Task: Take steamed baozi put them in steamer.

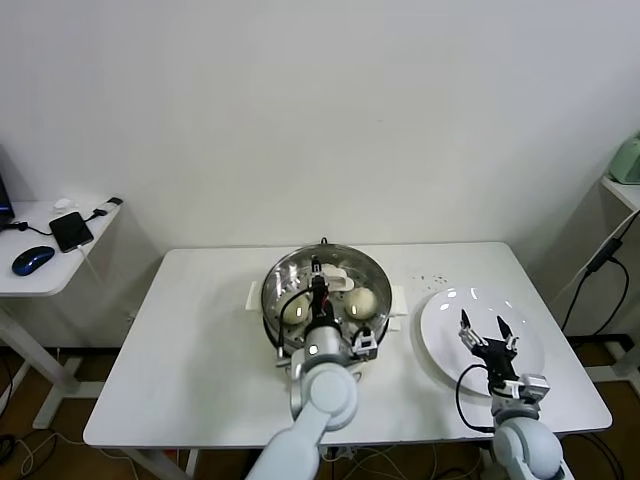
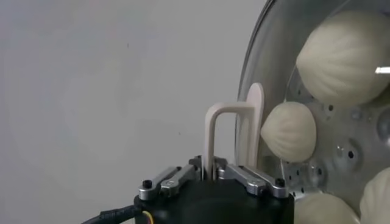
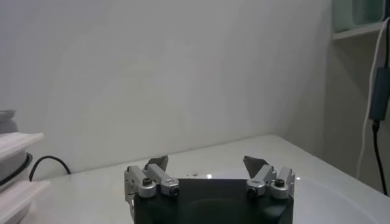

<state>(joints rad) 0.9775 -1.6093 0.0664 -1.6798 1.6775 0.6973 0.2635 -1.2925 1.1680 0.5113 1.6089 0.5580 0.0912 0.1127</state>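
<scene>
Baozi in the steamer
Left gripper (image 1: 316,272) pinches the lid handle (image 2: 226,131) over the steamer (image 1: 277,275); right gripper (image 1: 484,330) gapes above the plate (image 1: 530,345) at the table's right edge

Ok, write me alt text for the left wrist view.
The left gripper pinches the cream lid handle of a glass lid over the steamer. Through the glass, four pale buns lie on the perforated steel tray.

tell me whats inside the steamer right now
Four steamed baozi lie on the perforated tray inside the steamer, under the glass lid, whose handle the left gripper is at. Below the tray is hidden.
</scene>
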